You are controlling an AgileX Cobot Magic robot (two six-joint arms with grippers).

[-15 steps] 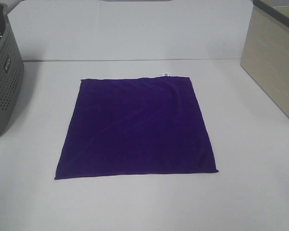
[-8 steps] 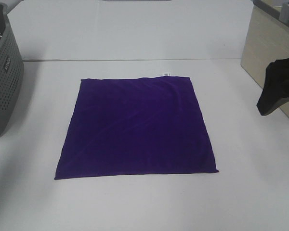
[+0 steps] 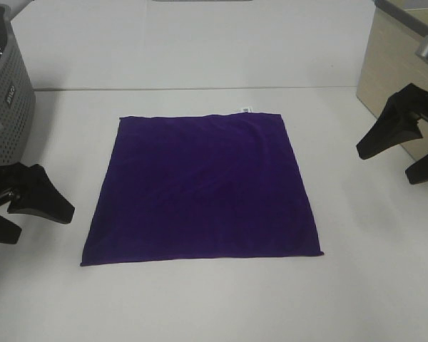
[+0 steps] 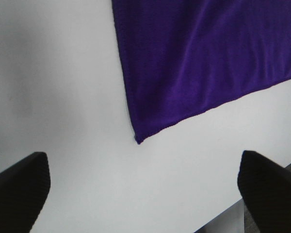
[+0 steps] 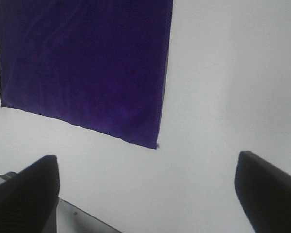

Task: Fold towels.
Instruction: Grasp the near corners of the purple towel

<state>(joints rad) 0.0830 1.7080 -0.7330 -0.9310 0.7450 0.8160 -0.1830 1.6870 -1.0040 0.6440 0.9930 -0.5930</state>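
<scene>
A white table (image 3: 200,306) bearing a purple towel (image 3: 203,189) spread flat at centre, a grey perforated basket (image 3: 7,121) at left, a beige box (image 3: 399,85) at right.

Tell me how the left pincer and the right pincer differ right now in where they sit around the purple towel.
The left pincer hangs beside the towel's near left corner, in front of the grey basket; the right pincer hangs further back, level with the towel's far half, before the beige box. The left pincer sits closer to the towel's edge than the right pincer. Both are open, empty and off the cloth.
</scene>
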